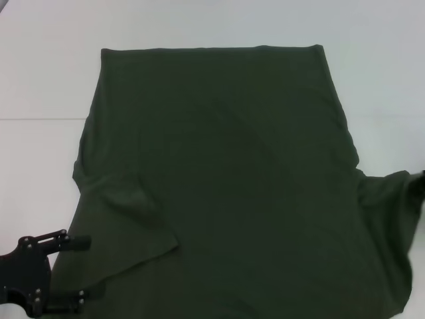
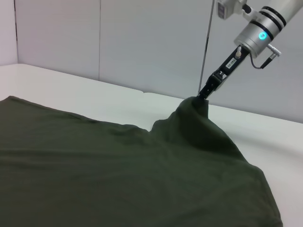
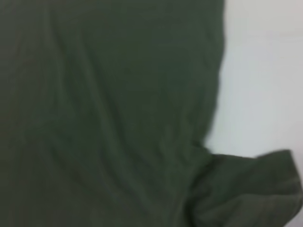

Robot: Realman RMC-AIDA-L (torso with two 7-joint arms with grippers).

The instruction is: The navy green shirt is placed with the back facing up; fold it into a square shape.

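**Fingers at both sleeves of the olive shirt**

Fingers (image 1: pixel 85 243) of the left gripper (image 1: pixel 85 267) are standing spread apart at the near left corner of the head view, two black prongs pointing toward the left edge of the shirt; one prong is lying over the cloth edge and the other just beside it, with nothing visibly caught between them.

Lying across the white worktop (image 1: pixel 40 80) is the navy green shirt (image 1: pixel 226 173), a large, dark olive-green, short-sleeved cotton T-shirt, plain on the side facing up. Its straight hem is running along the far side, while the shoulders are sitting nearest the robot. The left sleeve is lying folded inward over the body, making a diagonal edge near the left gripper. The middle of the cloth is resting flat with only soft wrinkles.

On the right, the other sleeve is sticking out past the body of the shirt and is being lifted off the worktop into a small peak. The left wrist view is showing the right gripper (image 2: pixel 202 97), a slim black tip on a silver arm with a glowing blue ring, pinching the top of that raised peak, fingers pressed together on the fabric. The right wrist view is showing this sleeve hanging beside the shirt's side edge.
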